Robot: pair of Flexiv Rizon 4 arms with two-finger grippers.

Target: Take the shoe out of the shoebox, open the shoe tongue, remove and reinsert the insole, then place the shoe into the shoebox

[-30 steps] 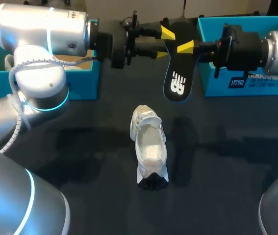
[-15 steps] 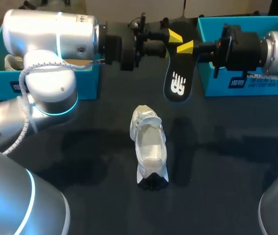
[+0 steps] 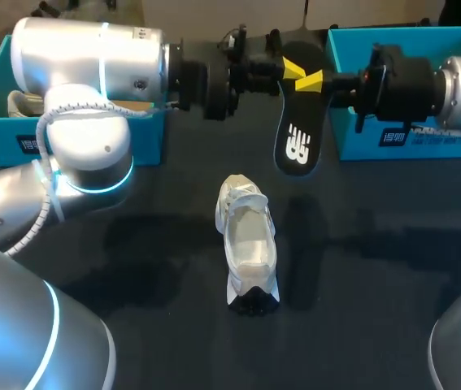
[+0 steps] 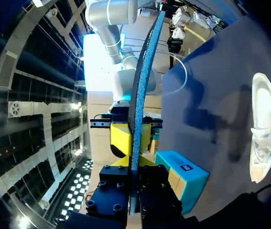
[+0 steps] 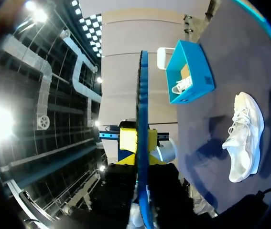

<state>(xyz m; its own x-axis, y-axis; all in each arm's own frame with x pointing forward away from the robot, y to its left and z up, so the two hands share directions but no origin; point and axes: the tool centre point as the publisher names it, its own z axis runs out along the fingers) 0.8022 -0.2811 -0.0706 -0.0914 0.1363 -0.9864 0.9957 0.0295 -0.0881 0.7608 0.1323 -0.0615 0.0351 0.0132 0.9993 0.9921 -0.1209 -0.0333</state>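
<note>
Compared with a second ago, the left gripper [image 3: 292, 67] is brought across to the black insole [image 3: 299, 134]. The insole is now pinched from both faces at its upper end by that gripper and by the right gripper [image 3: 310, 80]. It is held raised above the table [image 3: 376, 268]. The white shoe [image 3: 248, 244] is left unmoved on the table below.
</note>
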